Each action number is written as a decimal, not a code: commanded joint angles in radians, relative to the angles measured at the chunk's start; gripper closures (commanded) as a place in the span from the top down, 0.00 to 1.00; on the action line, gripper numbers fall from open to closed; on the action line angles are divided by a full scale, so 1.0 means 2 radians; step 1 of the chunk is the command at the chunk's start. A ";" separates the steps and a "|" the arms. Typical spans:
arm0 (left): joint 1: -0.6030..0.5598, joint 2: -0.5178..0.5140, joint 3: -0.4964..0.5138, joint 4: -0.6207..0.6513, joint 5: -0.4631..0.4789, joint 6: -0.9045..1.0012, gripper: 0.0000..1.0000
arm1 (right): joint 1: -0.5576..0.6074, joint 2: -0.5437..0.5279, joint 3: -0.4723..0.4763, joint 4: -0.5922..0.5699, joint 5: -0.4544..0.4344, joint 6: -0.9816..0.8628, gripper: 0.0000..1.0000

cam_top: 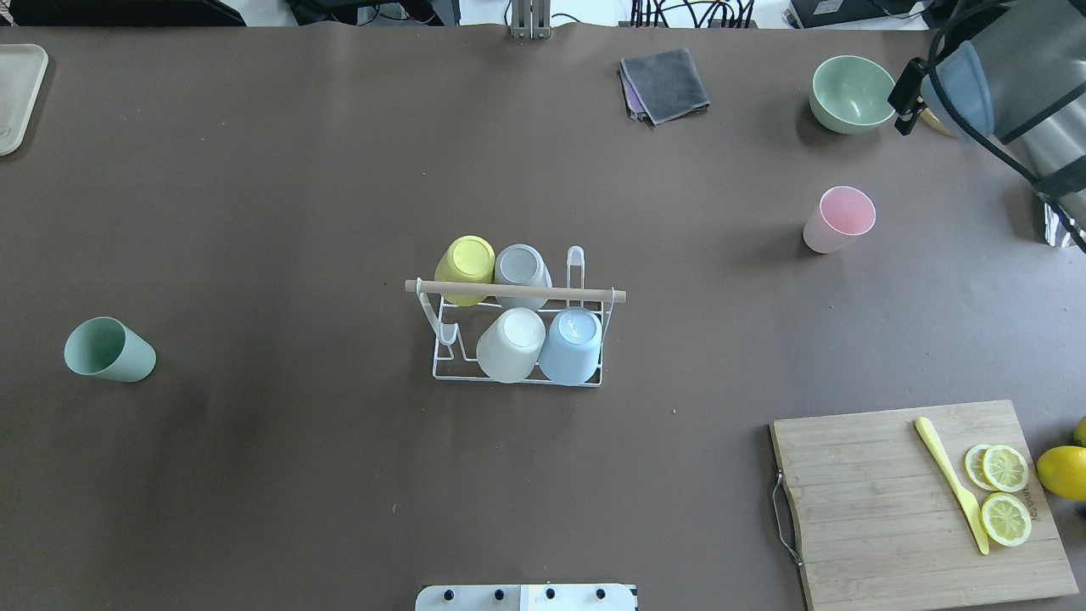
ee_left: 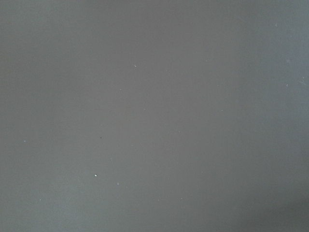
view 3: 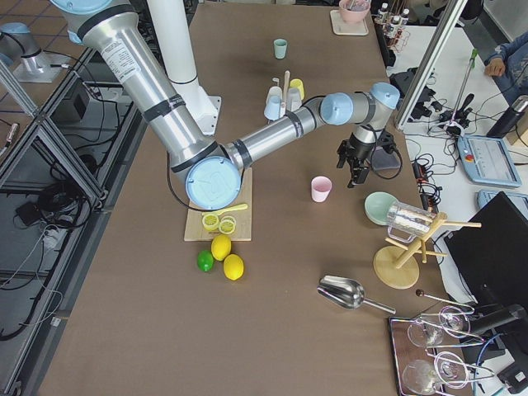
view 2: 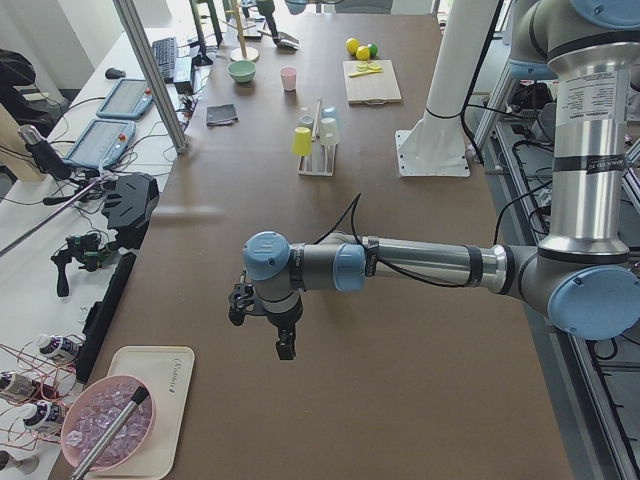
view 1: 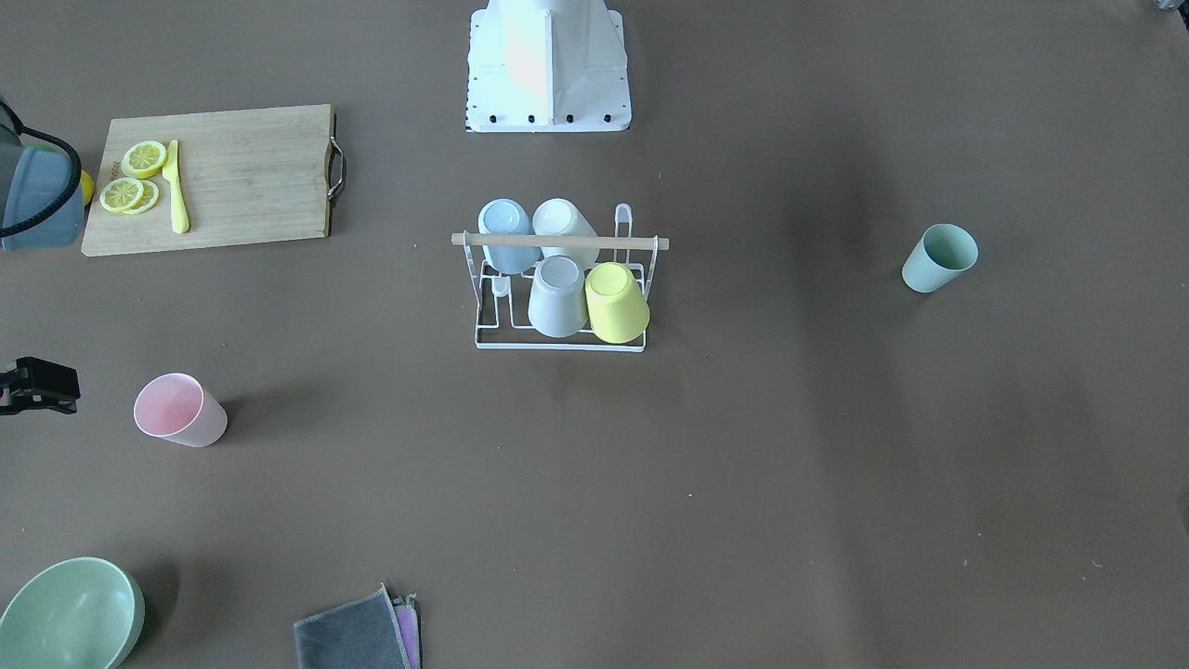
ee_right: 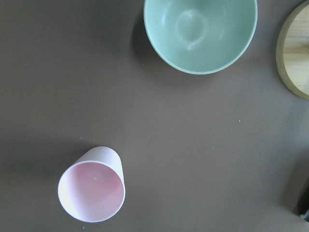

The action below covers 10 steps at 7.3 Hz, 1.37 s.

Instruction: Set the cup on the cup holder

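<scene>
The matte brown tabletop (cam_top: 254, 170) carries everything. My left arm (view 2: 420, 265) shows only in the exterior left view, stretched low over a bare stretch well apart from the other things. Its wrist camera sees nothing but plain brown surface, and I cannot tell whether my left jaws are apart or together. My right arm (view 3: 272, 132) reaches across to the operators' side. There my right jaws hang above the tabletop near the pink cup (ee_right: 91, 191), beside it and not touching; they are wide apart.

The wooden cutting board (cam_top: 882, 501), with a metal handle, lies on my right. The cup holder (cam_top: 516, 291), white wire with a pale wooden rod across its top, stands mid-table and bears four upturned cups (cam_top: 509, 344): yellow, grey, white, blue.

My right wrist camera looks down into the smooth green bowl (ee_right: 200, 29) and into the pink cup, which stands upright at that view's lower left. A green cup (cam_top: 110, 350) stands well off on my left. Lemon slices (cam_top: 1005, 492) and a yellow knife (cam_top: 950, 484) lie on the board.
</scene>
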 commanded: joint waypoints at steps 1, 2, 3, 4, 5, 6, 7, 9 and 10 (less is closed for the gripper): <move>0.000 0.001 -0.003 0.002 0.000 0.000 0.98 | -0.025 0.077 -0.078 -0.034 -0.047 -0.065 1.00; 0.000 0.001 -0.002 0.002 0.000 0.000 0.98 | -0.041 0.087 -0.095 -0.035 -0.061 -0.084 1.00; 0.000 0.002 0.001 0.000 -0.001 -0.001 0.98 | -0.066 0.106 -0.123 -0.046 -0.092 -0.102 1.00; 0.000 -0.002 -0.004 0.000 -0.001 -0.001 0.98 | -0.075 0.125 -0.149 -0.052 -0.104 -0.131 1.00; 0.000 0.001 -0.002 0.001 -0.001 -0.002 0.98 | -0.087 0.145 -0.179 -0.053 -0.120 -0.152 1.00; 0.000 -0.004 -0.002 0.004 -0.001 -0.001 0.98 | -0.096 0.148 -0.184 -0.054 -0.131 -0.163 1.00; 0.001 -0.012 0.000 0.006 -0.001 -0.001 0.98 | -0.106 0.149 -0.185 -0.054 -0.149 -0.174 1.00; 0.035 -0.107 0.020 0.125 -0.001 0.000 0.98 | -0.127 0.149 -0.191 -0.054 -0.177 -0.183 1.00; 0.049 -0.158 0.043 0.170 0.000 0.000 0.98 | -0.135 0.149 -0.194 -0.054 -0.193 -0.190 1.00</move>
